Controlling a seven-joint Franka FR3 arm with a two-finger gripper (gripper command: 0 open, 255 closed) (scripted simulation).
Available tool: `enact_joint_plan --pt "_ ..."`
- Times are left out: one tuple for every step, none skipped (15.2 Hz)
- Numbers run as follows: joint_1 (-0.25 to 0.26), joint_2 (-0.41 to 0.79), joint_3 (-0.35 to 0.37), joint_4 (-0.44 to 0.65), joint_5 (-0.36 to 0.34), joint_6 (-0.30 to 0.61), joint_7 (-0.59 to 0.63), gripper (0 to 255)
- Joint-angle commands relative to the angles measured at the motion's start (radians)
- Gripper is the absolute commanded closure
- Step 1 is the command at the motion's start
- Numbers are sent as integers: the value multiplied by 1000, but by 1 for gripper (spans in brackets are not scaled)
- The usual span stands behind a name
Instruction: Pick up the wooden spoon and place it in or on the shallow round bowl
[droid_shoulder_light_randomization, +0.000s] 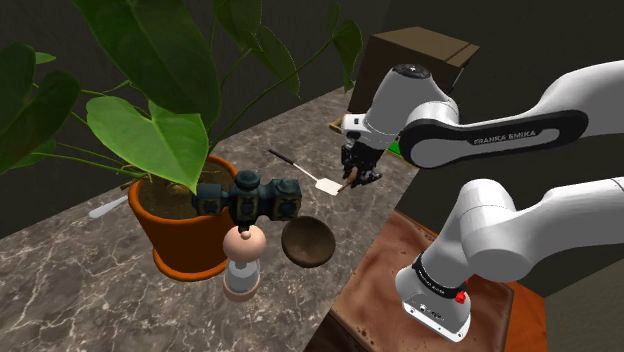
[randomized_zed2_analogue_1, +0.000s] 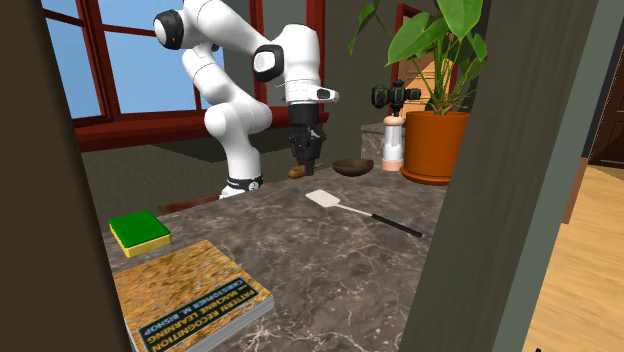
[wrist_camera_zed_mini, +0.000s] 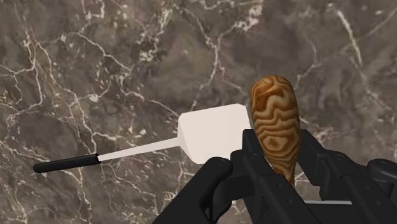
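Wooden spoon (wrist_camera_zed_mini: 275, 118) in gripper (wrist_camera_zed_mini: 280, 160) clasp

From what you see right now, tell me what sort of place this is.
Probably a lived-in house, perhaps a kitchen: a dark marbled counter by a red-framed window, a potted plant, and a spatula and sponge lying on the counter.
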Motion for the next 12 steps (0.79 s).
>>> enact_joint_plan --pt "5 -16 7 21 10 -37 -3 255" --pt "7 -23 10 31 14 -54 -5 255" --pt "9 -30 12 41 18 -71 -7 255" --pt "10 -36 15 52 22 -88 -8 255" --pt "12 -42 18 62 25 -104 -10 255" --pt "13 -47 20 73 29 -120 -12 255" --pt "15 -52 23 84 33 -136 -14 255" --pt "16 -57 26 95 36 -151 -15 255" --pt "18 -61 28 106 40 -166 -17 255" --pt "19 -64 31 118 43 -182 -18 255" --pt "21 -68 34 130 46 -196 -20 255" --pt "21 -68 34 132 47 -200 -20 255"
